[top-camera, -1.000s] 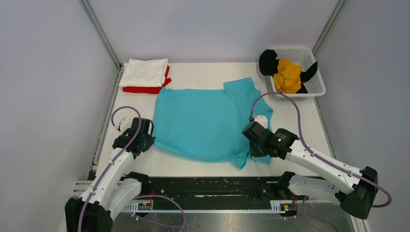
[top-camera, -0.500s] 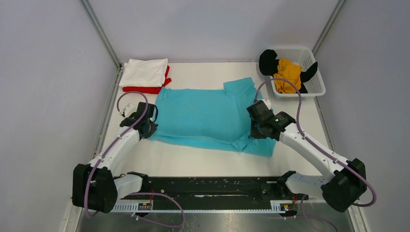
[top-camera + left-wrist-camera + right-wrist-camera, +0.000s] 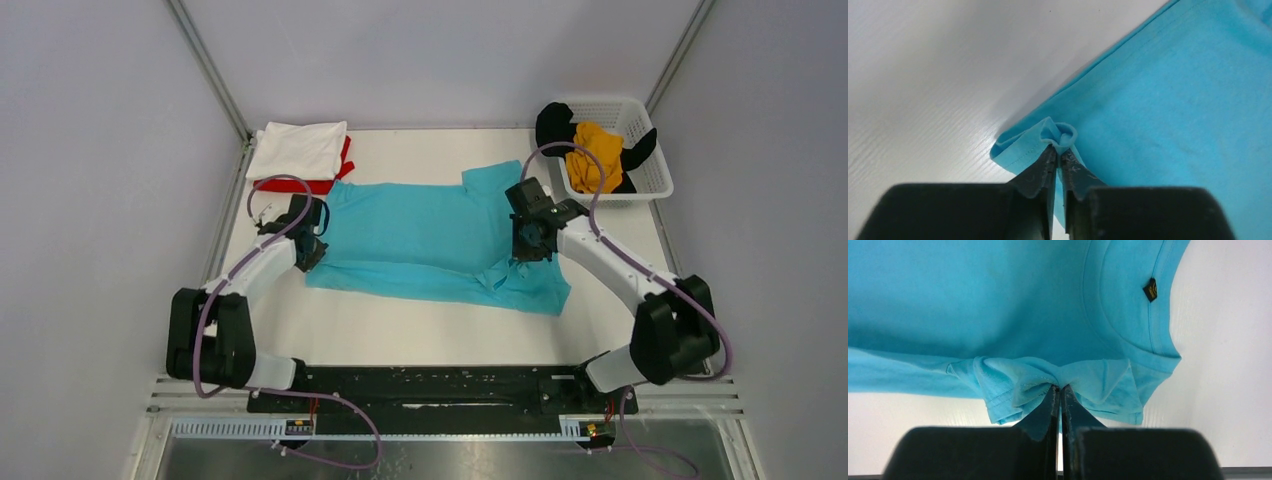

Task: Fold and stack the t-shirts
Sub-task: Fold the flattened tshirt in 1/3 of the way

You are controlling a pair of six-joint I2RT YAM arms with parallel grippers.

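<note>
The turquoise t-shirt lies across the middle of the table, its near edge folded back onto the middle. My left gripper is shut on the shirt's left corner, where the cloth bunches at the fingertips. My right gripper is shut on a pinch of sleeve and hem just below the neckline. A folded white t-shirt rests on a folded red one at the back left. Mustard-yellow and black t-shirts fill the basket.
The white mesh basket stands at the back right corner. Metal frame posts rise at both back corners. Bare white tabletop lies between the turquoise shirt and the arm bases.
Both grippers carried the shirt's near edge away from the bases and onto the middle, so the shirt is now folded into a narrower band.
</note>
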